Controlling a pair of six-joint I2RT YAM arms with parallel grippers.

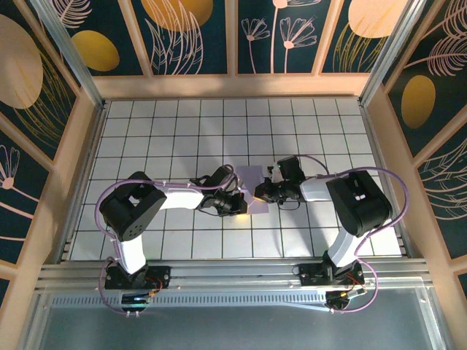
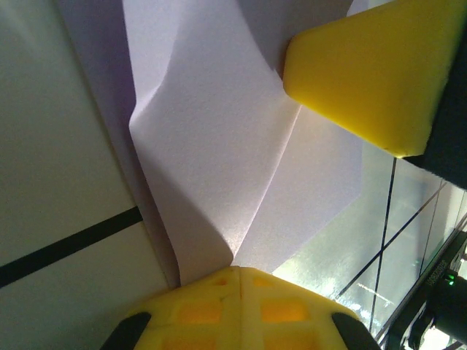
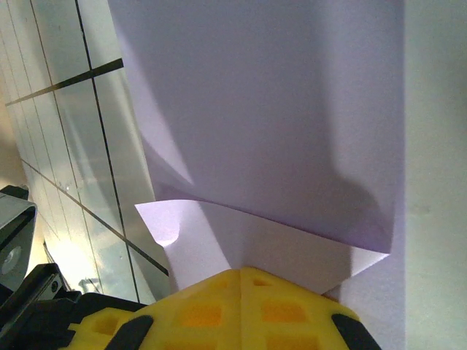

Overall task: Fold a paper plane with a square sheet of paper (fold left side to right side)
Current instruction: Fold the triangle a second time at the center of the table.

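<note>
You've got the square sheet of paper [image 1: 252,179] dead centre in the top view: pale lavender, plain, reading as a narrow upright strip rather than a full square. Left wrist view: it's buckled, with creases running down to bottom centre. Right wrist view: two layers show, and the upper one's lower edge curls up at lower left.

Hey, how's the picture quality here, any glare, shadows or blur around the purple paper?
Top external: even light, sharp, with a small bright glow on the table by the paper. Left wrist: glare on the table at lower right; the near yellow left gripper is soft. Right wrist: a dark shadow crosses the paper's lower right, glare on the table lower left.
</note>
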